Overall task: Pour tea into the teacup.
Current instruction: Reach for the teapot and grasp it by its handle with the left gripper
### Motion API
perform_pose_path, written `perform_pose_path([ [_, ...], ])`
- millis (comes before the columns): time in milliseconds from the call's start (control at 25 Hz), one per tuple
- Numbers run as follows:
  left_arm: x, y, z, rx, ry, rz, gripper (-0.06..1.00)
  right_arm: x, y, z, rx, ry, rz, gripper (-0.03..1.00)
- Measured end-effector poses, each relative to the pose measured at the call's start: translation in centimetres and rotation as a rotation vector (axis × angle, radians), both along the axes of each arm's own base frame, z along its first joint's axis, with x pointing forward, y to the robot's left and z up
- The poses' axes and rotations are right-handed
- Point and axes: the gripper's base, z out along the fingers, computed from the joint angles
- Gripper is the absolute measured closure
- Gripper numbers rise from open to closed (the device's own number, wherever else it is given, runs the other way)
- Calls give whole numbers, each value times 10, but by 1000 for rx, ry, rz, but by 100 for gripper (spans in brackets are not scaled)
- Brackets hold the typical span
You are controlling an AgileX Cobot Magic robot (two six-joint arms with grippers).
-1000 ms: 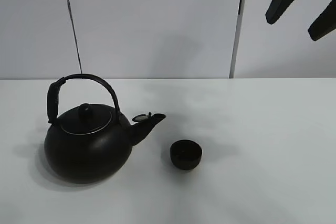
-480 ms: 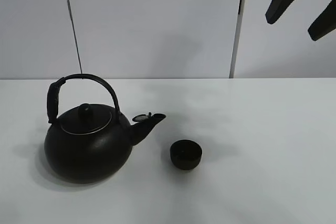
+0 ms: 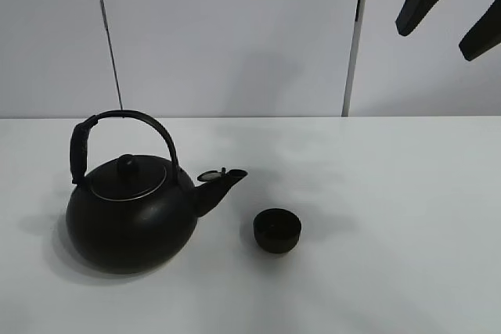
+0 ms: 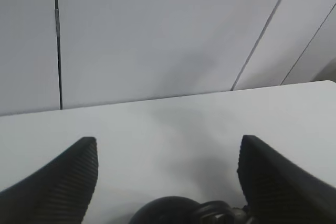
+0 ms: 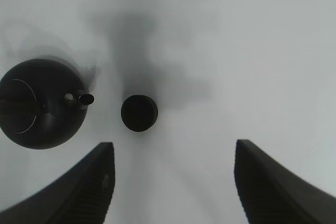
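Observation:
The small matte black teacup stands on the white table, just right of the spout of the large black kettle. The kettle stands upright with its lid on and its arched handle up. My right gripper hangs open and empty high at the top right, far above the table. In the right wrist view it looks down on the teacup and kettle. My left gripper is open and empty above the kettle's top.
White wall panels with vertical seams stand behind the table's far edge. Bare table surface lies right of and in front of the cup.

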Motion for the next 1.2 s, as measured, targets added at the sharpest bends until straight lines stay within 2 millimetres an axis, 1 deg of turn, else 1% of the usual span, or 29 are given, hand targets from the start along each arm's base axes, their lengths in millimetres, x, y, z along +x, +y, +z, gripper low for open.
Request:
perform_pose_path([
  [120, -1, 2, -5, 0, 64, 24, 41, 0, 0, 0, 0, 0, 0, 51],
  [200, -1, 6, -9, 33, 98, 63, 41, 0, 0, 0, 0, 0, 0, 51],
  [280, -1, 8, -10, 11, 123, 122, 41, 0, 0, 0, 0, 0, 0, 51],
  [360, 0, 9, -10, 38, 98, 149, 41, 0, 0, 0, 0, -2, 0, 51],
  [480, -1, 8, -15, 11, 13, 187, 41, 1, 0, 1, 2, -14, -4, 51],
  [680, -18, 4, -47, -35, -121, 150, 41, 5, 0, 2, 9, -56, -15, 51],
  [800, -26, 4, -61, -42, -169, 123, 41, 7, 0, 4, 13, -88, -23, 51],
  [920, -22, 0, -75, -8, -147, 85, 41, 10, 0, 6, 19, -120, -32, 51],
  [1200, -8, -12, -113, 50, -12, -4, 41, 14, 2, 10, 68, -172, -61, 51],
])
